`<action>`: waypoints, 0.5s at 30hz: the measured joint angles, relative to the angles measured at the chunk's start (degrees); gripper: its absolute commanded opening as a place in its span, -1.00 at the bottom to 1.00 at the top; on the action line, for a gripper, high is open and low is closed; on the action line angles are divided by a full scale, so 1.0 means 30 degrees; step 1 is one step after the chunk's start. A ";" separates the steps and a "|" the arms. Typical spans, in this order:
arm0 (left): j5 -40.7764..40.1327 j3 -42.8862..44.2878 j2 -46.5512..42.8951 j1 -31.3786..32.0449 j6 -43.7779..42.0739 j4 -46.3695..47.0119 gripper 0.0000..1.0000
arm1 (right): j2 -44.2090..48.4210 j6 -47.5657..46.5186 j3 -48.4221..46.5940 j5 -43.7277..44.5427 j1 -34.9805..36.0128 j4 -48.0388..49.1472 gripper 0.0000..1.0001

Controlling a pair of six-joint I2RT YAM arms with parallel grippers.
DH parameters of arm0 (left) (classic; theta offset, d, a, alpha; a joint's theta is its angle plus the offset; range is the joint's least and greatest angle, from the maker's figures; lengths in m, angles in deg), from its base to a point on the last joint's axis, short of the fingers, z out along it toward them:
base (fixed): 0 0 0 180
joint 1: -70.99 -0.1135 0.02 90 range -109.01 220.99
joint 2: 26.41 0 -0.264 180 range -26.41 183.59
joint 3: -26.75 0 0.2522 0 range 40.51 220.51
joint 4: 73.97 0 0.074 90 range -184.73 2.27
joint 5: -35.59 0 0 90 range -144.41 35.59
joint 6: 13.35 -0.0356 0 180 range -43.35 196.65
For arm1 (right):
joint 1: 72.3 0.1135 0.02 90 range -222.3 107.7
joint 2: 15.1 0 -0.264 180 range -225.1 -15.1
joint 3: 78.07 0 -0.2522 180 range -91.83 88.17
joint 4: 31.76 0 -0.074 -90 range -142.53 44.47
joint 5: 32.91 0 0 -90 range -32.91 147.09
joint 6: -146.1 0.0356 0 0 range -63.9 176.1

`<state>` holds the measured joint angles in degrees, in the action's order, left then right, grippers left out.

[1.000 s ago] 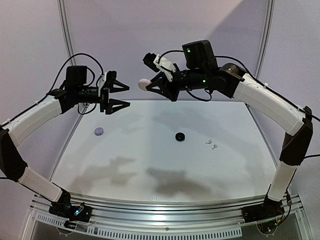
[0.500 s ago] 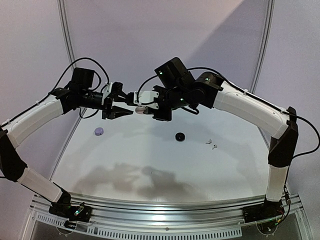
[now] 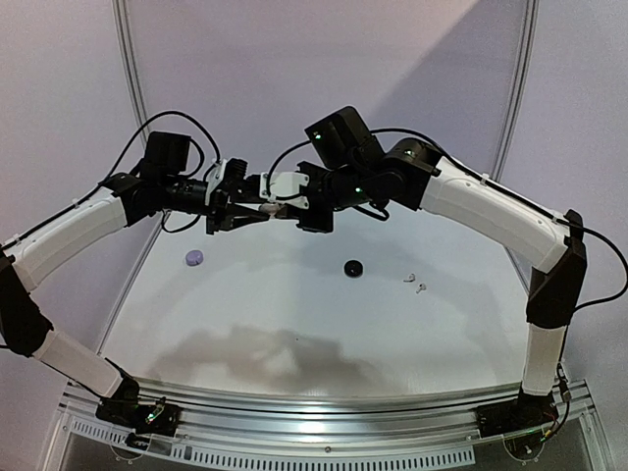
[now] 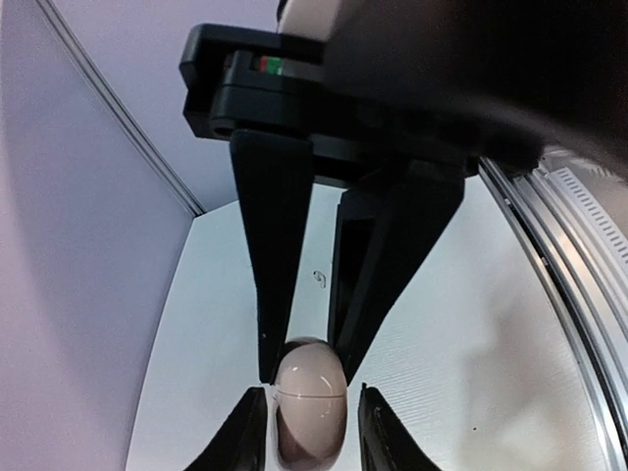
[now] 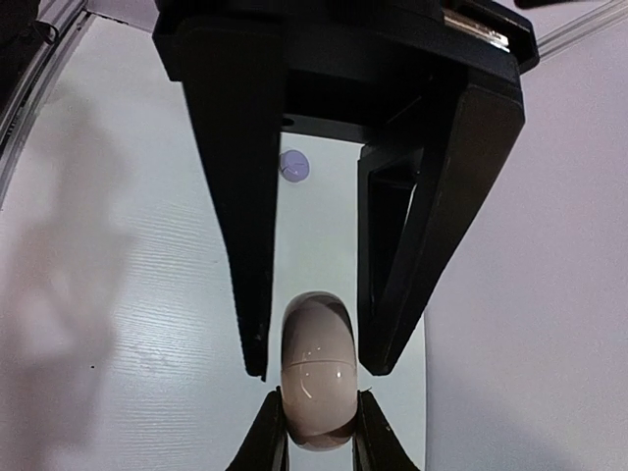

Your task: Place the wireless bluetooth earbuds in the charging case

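The charging case (image 3: pixel 267 208), a pale pinkish-white rounded shell that is closed along its seam, hangs in mid-air above the far side of the table. My right gripper (image 3: pixel 276 208) is shut on it, its fingertips (image 5: pixel 277 417) pressing both sides of the case (image 5: pixel 317 373). Coming from the left, my left gripper (image 3: pixel 256 209) straddles the same case (image 4: pixel 310 392). Its jaws are narrow but slim gaps still show beside the shell. Two tiny white earbuds (image 3: pixel 409 278) (image 3: pixel 420 287) lie on the table at the right. One earbud (image 4: pixel 319 279) shows in the left wrist view.
A small lavender round thing (image 3: pixel 194 257) lies on the table at the left, also seen in the right wrist view (image 5: pixel 293 166). A black round thing (image 3: pixel 352 267) sits near the table's middle. Purple walls and a metal rail (image 4: pixel 574 285) bound the table.
My right arm carried the case down and left to meet the left gripper. The left gripper's jaws narrowed from wide open to closely flanking the case.
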<state>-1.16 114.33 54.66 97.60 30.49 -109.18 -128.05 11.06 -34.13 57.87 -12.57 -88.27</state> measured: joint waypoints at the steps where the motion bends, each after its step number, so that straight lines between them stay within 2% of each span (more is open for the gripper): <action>1: -0.0036 0.0000 0.0000 0.0007 0.0058 0.0066 -0.47 | 0.0007 0.0000 0.0000 -0.0051 0.0000 0.0044 -0.99; 5: -0.0160 -0.0007 0.0000 0.0015 -0.0058 0.0270 -0.74 | 0.0007 0.0146 0.0000 -0.0109 0.0000 0.0131 -0.98; 6: -0.0211 -0.0007 0.0000 0.0022 -0.0087 0.0277 -0.85 | 0.0007 0.0255 0.0000 -0.0124 0.0000 0.0138 -0.92; 8: -0.0277 -0.0007 0.0000 0.0036 -0.0219 0.0342 -1.00 | 0.0007 0.0342 0.0000 -0.0153 0.0000 0.0182 -0.69; 12: -0.0350 -0.0015 0.0000 0.0036 -0.0102 0.0401 -1.00 | 0.0066 0.0634 0.0299 -0.0058 0.0000 0.0568 0.16; 15: -0.0605 -0.0109 0.0000 0.0022 0.1042 0.0896 -1.00 | 0.0401 0.1158 0.1472 0.0437 -0.0029 0.2033 0.48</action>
<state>-2.97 114.00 54.66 97.66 33.62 -106.50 -126.84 14.54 -29.71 59.18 -12.66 -82.17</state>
